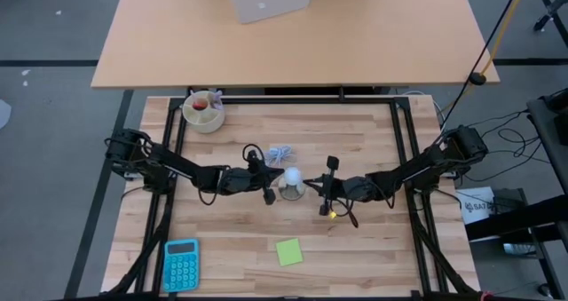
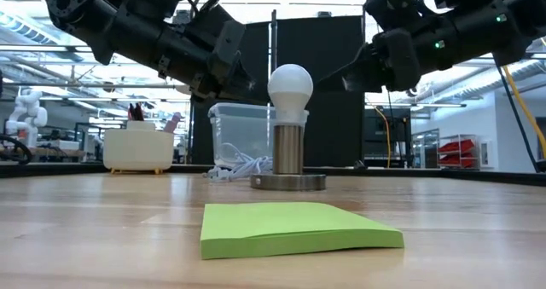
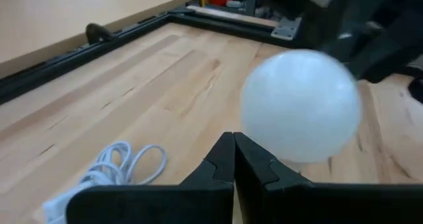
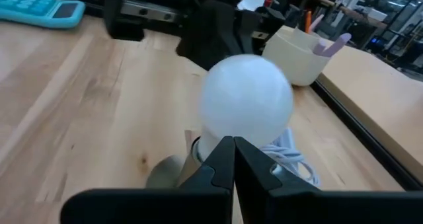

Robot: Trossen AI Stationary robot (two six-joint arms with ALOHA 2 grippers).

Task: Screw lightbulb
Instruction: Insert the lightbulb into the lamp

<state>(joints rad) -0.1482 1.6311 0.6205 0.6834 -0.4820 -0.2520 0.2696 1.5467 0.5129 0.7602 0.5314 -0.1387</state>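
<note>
Counter [image 1: 240, 239] is light butcher-block wood with visible plank seams, framed by black rails; a second, smooth tan desk [image 1: 177, 35] sits beyond it. Low view shows an open lab space behind: ceiling trusses, shelving, a clear plastic bin [image 2: 239, 131].

No readable writing on the counter items; a white tag on the floor at right has print too small to read.

Lightbulb [image 2: 290, 89] stands upright mid-counter, matte white round globe on top of a brushed-metal cylindrical socket [image 2: 288, 148] with a flat round base disc. Coiled white cable [image 1: 280, 154] lies just behind it.

Left end effector [image 1: 268, 190] is clenched, empty, just beside the bulb on its left. Right end effector [image 1: 323, 194] is also clenched, empty, just to the bulb's right.

Other items: lime sticky-note pad [image 1: 288, 251], teal calculator [image 1: 180, 265], cream round holder [image 1: 203, 111] with pens at the far-left corner.
</note>
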